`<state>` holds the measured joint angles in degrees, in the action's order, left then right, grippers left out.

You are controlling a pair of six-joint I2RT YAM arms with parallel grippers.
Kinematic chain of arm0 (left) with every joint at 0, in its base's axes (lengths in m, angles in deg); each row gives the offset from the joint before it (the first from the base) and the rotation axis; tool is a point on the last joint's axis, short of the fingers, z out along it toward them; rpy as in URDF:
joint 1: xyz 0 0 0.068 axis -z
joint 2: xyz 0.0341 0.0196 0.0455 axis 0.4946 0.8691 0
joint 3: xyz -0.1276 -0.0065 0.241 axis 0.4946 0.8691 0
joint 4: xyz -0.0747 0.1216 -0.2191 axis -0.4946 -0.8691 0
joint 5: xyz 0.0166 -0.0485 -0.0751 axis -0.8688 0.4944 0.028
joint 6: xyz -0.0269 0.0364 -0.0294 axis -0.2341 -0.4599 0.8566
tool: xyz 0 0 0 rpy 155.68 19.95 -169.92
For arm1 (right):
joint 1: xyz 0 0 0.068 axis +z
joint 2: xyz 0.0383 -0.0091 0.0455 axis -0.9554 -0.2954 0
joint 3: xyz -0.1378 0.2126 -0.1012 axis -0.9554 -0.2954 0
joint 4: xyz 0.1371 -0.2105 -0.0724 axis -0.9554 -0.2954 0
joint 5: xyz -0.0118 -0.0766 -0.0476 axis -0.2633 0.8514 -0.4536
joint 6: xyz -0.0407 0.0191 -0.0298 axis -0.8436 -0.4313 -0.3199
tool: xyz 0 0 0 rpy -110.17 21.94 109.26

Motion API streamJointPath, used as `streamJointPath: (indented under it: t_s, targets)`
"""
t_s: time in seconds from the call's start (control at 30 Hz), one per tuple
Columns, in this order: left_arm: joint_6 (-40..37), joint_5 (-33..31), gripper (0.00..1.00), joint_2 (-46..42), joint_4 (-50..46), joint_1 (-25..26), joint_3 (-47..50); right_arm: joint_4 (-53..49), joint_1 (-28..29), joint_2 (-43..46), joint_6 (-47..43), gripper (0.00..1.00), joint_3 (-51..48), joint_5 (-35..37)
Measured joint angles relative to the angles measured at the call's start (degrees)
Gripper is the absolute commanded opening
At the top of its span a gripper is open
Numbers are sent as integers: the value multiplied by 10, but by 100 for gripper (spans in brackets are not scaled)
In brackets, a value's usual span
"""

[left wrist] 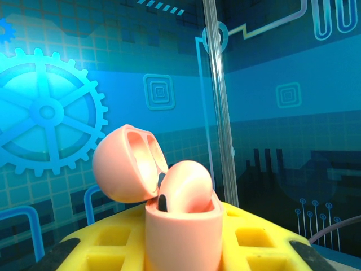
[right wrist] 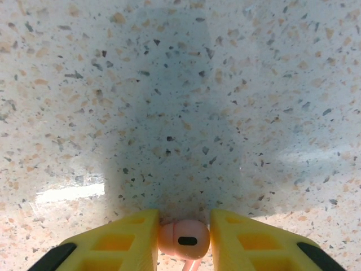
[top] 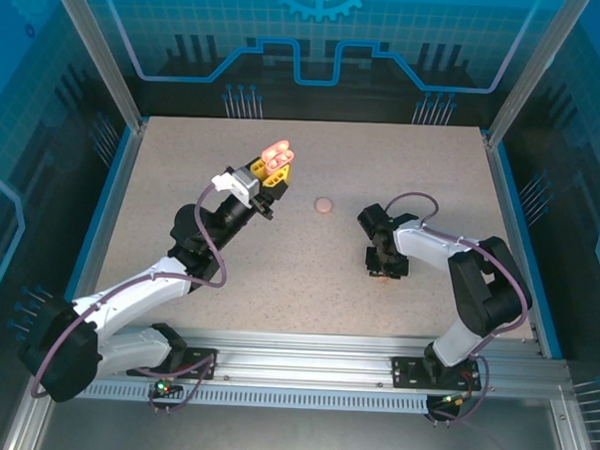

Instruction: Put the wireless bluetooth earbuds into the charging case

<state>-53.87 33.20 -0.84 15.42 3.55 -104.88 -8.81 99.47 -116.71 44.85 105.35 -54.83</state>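
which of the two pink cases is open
The case held up in the left gripper: its lid is flipped back with an earbud seated inside. The round case on the table shows no raised lid.

No legible text, label, brand mark or number is found on any surface. A gear emblem (left wrist: pixel 48 113) and circuit-line graphics are printed on the blue enclosure wall (left wrist: pixel 282 141), without lettering.
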Motion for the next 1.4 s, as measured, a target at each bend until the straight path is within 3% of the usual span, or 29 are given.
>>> streamJointPath:
  t_s: [0.13,0.67,1.1,1.27,1.4]
  targets:
    - [0,0,0,0,0,0,0,1,0,4,-1,22,-1,0]
    - [0,0,0,0,-5,0,0,6,-1,99,-10,22,-10,-3]
    - [0,0,0,0,-6,0,0,34,1,9,-19,23,-10,-11]
    - [0,0,0,0,-7,0,0,34,3,8,-21,32,-10,-11]
    - [0,0,0,0,-7,0,0,33,3,7,-21,33,-10,-11]
